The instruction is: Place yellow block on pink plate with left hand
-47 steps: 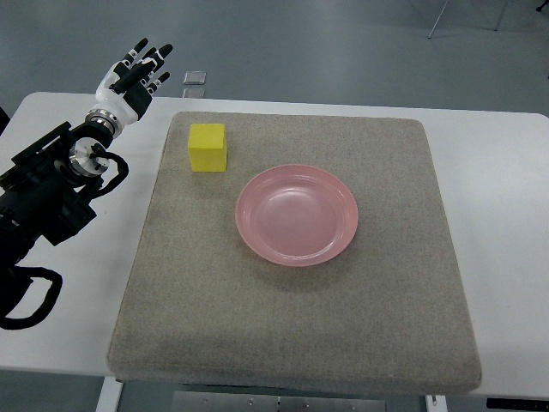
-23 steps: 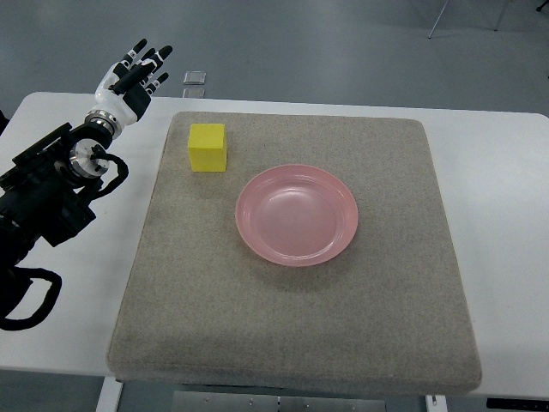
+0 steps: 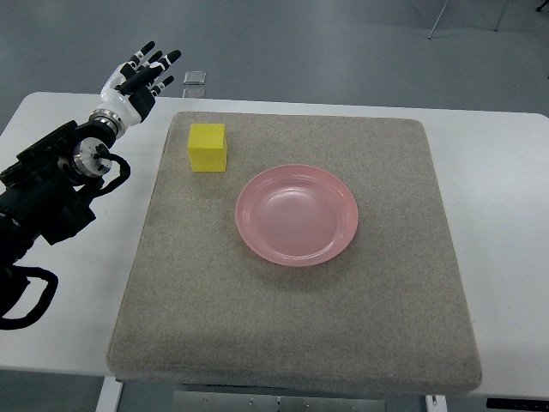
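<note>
Top view: left hand (image 3: 135,80) at far-left, above the white counter (image 3: 497,215) near its far edge, arm coming in from the left edge over the counter's left side. Fingers (image 3: 147,58) spread wide, pointing up and away, holding nothing. Hand is well apart from the yellow block (image 3: 208,147), which is to its right and a bit nearer.

Yellow block sits flat on the grey mat (image 3: 300,326), in the mat's far-left corner area, just inside the edge. Pink plate (image 3: 297,215) is approx. mid-mat, to the right of and nearer than the block; the two are near each other but not touching. Plate is empty.

Mat covers most of the counter, w/ bare white strips left and right. Small clear/grey object (image 3: 196,78) lies past the counter's far edge, right of the fingers; too small to tell what it is.
</note>
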{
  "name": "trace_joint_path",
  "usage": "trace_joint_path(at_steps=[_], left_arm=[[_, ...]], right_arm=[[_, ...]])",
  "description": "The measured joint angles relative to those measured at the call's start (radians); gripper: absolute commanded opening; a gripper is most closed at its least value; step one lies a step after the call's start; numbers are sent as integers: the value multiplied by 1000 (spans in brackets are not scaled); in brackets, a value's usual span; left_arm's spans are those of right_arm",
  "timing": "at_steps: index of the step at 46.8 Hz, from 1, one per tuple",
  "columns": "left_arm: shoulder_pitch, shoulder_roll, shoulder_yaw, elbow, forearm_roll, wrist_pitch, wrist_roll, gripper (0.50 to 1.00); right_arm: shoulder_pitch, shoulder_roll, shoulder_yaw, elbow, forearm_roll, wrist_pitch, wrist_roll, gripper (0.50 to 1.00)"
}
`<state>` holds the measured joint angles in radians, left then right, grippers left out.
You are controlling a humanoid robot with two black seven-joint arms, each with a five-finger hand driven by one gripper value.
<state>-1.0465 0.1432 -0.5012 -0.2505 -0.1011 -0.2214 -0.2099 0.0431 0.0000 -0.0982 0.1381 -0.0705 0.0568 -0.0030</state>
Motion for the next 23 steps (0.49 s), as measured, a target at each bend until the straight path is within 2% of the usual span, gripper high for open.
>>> trace_joint_path(at_steps=[15, 23], left_arm=[[-106, 21, 336, -83, 1, 54, 4, 981], [-177, 76, 501, -203, 2, 70, 19, 981]], right_arm=[[0, 0, 0, 0, 0, 0, 0, 924], [0, 0, 0, 0, 0, 0, 0, 924]])
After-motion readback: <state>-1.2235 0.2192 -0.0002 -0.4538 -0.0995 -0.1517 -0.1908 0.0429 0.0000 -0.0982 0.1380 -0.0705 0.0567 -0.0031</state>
